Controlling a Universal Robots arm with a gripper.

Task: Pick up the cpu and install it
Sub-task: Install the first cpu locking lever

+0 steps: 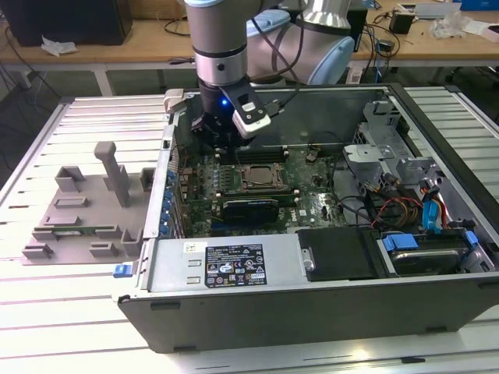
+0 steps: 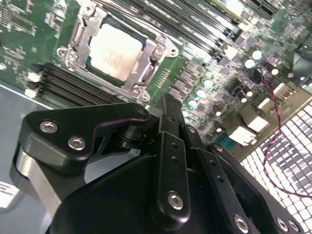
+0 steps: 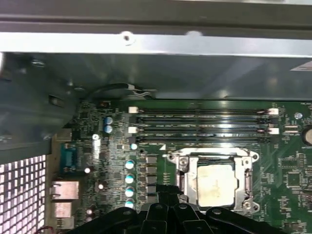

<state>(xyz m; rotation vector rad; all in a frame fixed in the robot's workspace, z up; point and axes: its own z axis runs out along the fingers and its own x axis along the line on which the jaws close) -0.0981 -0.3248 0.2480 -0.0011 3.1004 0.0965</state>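
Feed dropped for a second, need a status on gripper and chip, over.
Gripper low over the motherboard, beside the socket. Chip lying in the socket, not held. Nothing lying on top of it.

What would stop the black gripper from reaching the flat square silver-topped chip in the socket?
Probably yes: the cpu lies bare-topped in its socket, with no cable or part between it and the gripper.

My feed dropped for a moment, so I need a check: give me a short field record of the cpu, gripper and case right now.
cpu: lying in the socket, metal frame around it
gripper: over the motherboard near the socket, not on the cpu
computer case: open, its inside facing up
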